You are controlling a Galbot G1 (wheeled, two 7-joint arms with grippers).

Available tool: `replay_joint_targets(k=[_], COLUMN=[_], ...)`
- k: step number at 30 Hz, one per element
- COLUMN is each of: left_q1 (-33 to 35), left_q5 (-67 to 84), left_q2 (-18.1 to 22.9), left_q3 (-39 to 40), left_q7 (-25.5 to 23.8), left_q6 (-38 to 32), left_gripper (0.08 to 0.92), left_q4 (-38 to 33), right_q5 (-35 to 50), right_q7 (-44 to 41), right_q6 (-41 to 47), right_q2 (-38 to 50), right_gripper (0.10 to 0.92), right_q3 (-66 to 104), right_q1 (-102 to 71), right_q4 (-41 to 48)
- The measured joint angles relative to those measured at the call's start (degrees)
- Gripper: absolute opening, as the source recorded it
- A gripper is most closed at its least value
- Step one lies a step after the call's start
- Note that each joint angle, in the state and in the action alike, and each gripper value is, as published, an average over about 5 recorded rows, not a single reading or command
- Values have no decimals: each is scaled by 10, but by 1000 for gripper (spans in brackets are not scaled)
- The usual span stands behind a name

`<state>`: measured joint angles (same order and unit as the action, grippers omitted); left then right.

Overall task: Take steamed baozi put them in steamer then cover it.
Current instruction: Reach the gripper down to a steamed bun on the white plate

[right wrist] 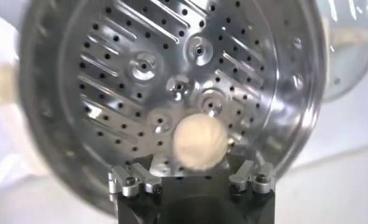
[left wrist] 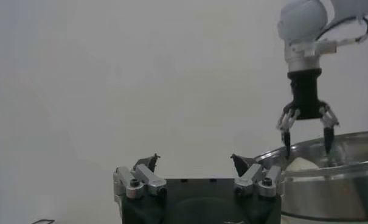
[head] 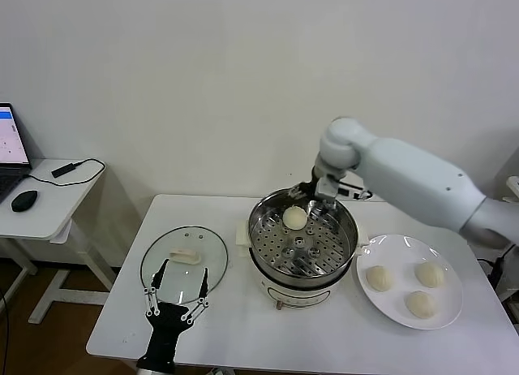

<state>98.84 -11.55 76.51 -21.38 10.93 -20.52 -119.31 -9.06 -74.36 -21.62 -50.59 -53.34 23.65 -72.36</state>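
Steamer [head: 302,243] was glossy perforated stainless steel; baozi [head: 295,218] matt smooth dough; lid [head: 184,258] clear glass; plate [head: 405,253] glossy white.

wall [head: 203,83]: plain white | side desk [head: 49,204]: white, left, holds laptop [head: 10,148], mouse [head: 24,200] | floor [head: 24,310]: wood

Light was even and bright, casting soft shadows on the counter [head: 243,326]. Glare streaked the steamer [right wrist: 171,79] tray below the right hand [right wrist: 193,176], where the bun [right wrist: 199,143] looked soft and the edges beyond it blurred.
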Motion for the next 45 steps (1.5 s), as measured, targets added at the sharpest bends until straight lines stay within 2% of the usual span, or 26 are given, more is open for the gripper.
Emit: replay_joint_targets(k=[7,17,27,45], left_q1=[-6,-11,-10,-9], left_q5=[-1,-2,-3,-8], left_q2=[-2,-4,0,1], left_q3=[7,11,8,6], left_q7=[0,0,0,0], left_q6=[-1,-5,-6,-10], left_gripper=[823,823,823,823], left_q4=[4,9,11,23], right_q5=[121,201,216,191], right_q7=[-4,28,77,117], right_q6=[103,184,223,240], right_q2=[81,170,183,154], right_gripper=[823,823,823,823], right_q3=[-61,-125,-112,-54], right_q1=[36,11,-72,-189], right_q4=[13,18,37,68])
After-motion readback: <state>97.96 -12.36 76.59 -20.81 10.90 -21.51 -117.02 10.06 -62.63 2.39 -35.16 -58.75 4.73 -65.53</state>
